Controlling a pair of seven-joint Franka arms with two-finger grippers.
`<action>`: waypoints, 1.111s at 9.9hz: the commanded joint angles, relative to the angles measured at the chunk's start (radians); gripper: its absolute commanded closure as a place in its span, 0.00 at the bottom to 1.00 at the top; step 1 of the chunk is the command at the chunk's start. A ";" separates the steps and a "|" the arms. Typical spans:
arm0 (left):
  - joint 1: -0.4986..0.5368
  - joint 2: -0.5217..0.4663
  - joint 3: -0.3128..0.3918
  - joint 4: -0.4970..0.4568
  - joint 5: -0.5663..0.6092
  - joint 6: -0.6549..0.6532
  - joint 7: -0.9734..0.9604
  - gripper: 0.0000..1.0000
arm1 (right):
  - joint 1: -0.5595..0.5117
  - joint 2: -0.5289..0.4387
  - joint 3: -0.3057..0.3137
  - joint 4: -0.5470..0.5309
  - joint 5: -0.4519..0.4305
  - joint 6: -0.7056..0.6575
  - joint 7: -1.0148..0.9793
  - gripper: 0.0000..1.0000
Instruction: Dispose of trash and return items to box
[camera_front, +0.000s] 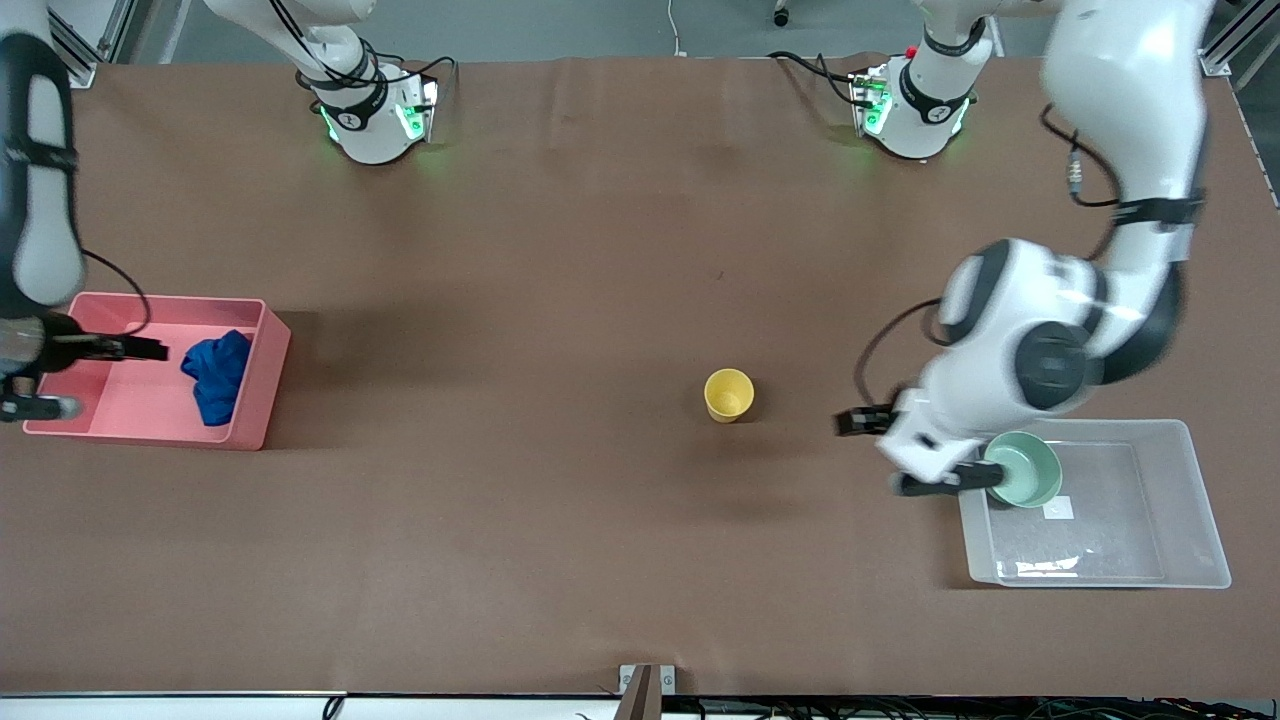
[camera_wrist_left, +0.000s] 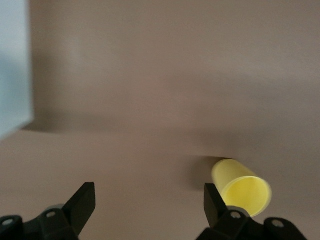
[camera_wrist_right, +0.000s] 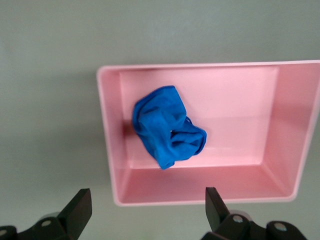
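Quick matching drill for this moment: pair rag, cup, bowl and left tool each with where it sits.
Things:
1. rag
2. cup
3. bowl
4. left tool

Places:
A. in the clear bin
B. over bare table between cup and clear bin, fingers open
C. in the pink bin
D. upright on bare table mid-table

Pairs: 1-C, 2-D, 3-A, 4-B
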 joint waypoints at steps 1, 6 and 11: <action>-0.092 0.078 0.010 -0.025 0.011 0.088 -0.142 0.10 | 0.025 -0.141 0.023 -0.004 -0.004 -0.065 0.136 0.00; -0.132 0.124 0.011 -0.163 0.013 0.249 -0.181 0.31 | -0.013 -0.298 0.112 0.202 0.006 -0.371 0.200 0.00; -0.131 0.126 0.010 -0.172 0.010 0.259 -0.183 1.00 | -0.032 -0.297 0.169 0.190 -0.006 -0.346 0.194 0.00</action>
